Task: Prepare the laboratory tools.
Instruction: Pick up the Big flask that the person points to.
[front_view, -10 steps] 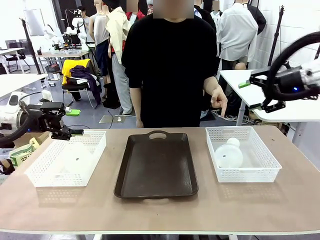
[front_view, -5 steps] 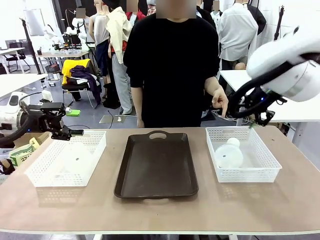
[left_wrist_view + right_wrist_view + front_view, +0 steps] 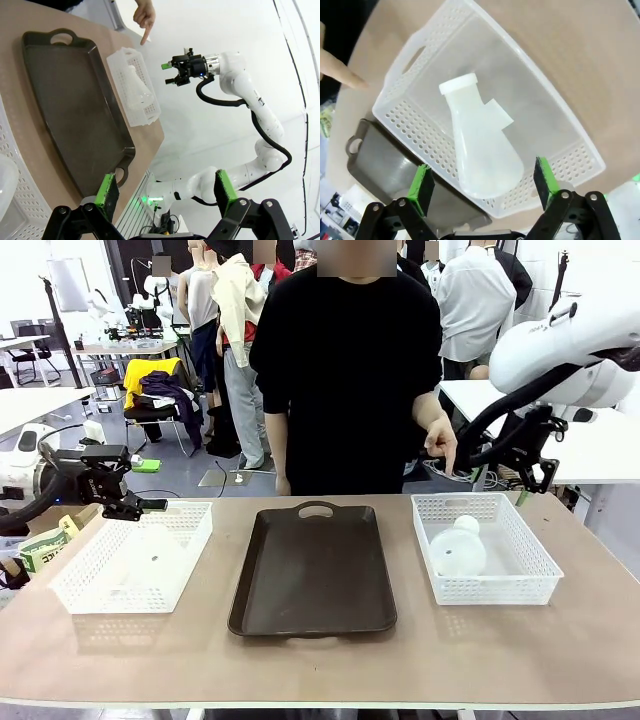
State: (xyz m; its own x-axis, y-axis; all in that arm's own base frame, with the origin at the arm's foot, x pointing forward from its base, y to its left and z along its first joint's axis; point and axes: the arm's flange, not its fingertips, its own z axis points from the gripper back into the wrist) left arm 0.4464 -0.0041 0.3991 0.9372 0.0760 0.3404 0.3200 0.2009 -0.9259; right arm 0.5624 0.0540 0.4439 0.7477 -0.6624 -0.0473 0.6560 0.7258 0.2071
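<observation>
Nearest you, the dark brown tray (image 3: 312, 570) lies in the middle of the table (image 3: 320, 665) with its handle toward the far side. A white mesh basket sits on either side of it.

The left basket (image 3: 135, 555) holds one frosted flask (image 3: 150, 558). Its pale body blends into the mesh, so you cannot tell how it lies. The right basket (image 3: 485, 545) holds the other flask (image 3: 458, 548), which lies on its side with the neck toward the far edge and the round base toward you.

Your left gripper (image 3: 145, 485) hovers over the middle of the far rim of the left basket. Its jaws are spread wide, it holds nothing, and it touches neither basket nor flask. Your right gripper (image 3: 535, 480) hangs above the far right corner of the right basket, also spread wide and empty. In the right wrist view its green pads (image 3: 421, 186) frame the lying flask from above, clear of it.

At the far side of the table a person in a black top stands behind the tray. One hand (image 3: 438, 440) points a finger down at the far rim of the right basket.
</observation>
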